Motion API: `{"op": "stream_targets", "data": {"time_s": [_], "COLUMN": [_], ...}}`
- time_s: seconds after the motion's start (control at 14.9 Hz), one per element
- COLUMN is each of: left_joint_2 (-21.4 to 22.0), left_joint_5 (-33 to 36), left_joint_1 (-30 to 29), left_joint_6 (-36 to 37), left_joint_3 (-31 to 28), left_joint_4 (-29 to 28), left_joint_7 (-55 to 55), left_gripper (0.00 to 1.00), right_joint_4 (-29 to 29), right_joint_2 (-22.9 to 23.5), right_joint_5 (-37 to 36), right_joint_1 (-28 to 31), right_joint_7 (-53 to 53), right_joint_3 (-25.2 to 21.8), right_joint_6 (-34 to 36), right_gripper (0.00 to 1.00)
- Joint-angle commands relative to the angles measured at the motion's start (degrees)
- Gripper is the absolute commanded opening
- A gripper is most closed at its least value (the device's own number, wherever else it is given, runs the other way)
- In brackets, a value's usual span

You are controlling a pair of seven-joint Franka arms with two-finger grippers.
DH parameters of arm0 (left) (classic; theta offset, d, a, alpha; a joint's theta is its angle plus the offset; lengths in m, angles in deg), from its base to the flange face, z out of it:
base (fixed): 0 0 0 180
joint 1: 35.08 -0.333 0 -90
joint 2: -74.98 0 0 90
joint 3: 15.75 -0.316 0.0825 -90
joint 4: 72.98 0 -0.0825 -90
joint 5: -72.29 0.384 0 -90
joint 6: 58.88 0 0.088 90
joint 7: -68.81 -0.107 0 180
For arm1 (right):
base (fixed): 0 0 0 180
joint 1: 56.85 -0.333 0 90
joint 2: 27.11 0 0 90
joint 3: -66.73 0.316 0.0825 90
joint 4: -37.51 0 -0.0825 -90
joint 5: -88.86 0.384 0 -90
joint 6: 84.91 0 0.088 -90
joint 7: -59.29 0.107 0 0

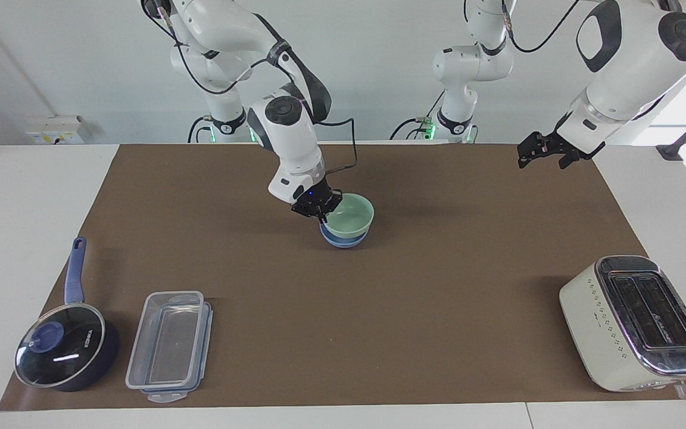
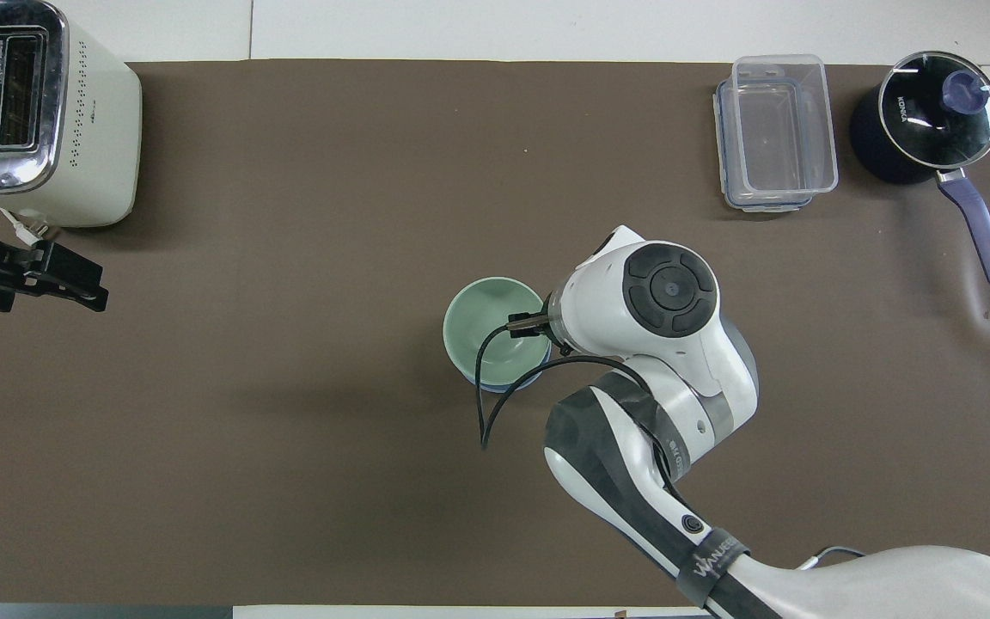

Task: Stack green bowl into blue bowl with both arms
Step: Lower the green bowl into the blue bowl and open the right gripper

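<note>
mat centre: green bowl (image 1: 349, 217) in right tool (image 1: 321, 213), nested.

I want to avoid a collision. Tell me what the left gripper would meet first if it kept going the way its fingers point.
The left gripper hangs open above the mat's edge at the left arm's end, pointing almost straight down. Its way looks free down to the mat; it seems well above the green bowl, though depth is uncertain.
</note>
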Motion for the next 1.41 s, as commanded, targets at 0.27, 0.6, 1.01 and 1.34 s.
{"op": "stream_targets", "data": {"time_s": [0.27,0.6,1.01,1.34], "left_joint_2": [5.05,4.53,4.7,4.26], "left_joint_5": [1.31,3.16,3.07,2.63], "left_joint_1": [0.09,0.71,0.53,0.18], "left_joint_6": [-3.32,-3.34,-2.45,-4.47], "left_joint_3": [0.22,0.39,0.39,0.48], "left_joint_4": [-6.57,-3.6,-3.68,-2.71], "left_joint_7": [-2.56,-2.74,-2.65,-2.56], "left_gripper": [1.0,1.0,1.0,1.0], "right_joint_4": [0.56,0.65,0.56,0.56], "right_joint_2": [0.82,1.87,3.1,3.11], "right_joint_5": [-3.44,-5.04,-5.04,-5.04], "right_joint_1": [-0.16,-0.08,-0.51,-0.52], "right_joint_7": [0.76,0.94,1.03,1.03], "right_joint_3": [0.11,0.11,0.11,0.11], "right_joint_6": [4.02,3.22,0.24,0.23], "right_gripper": [0.0,0.0,0.0,0.0]}}
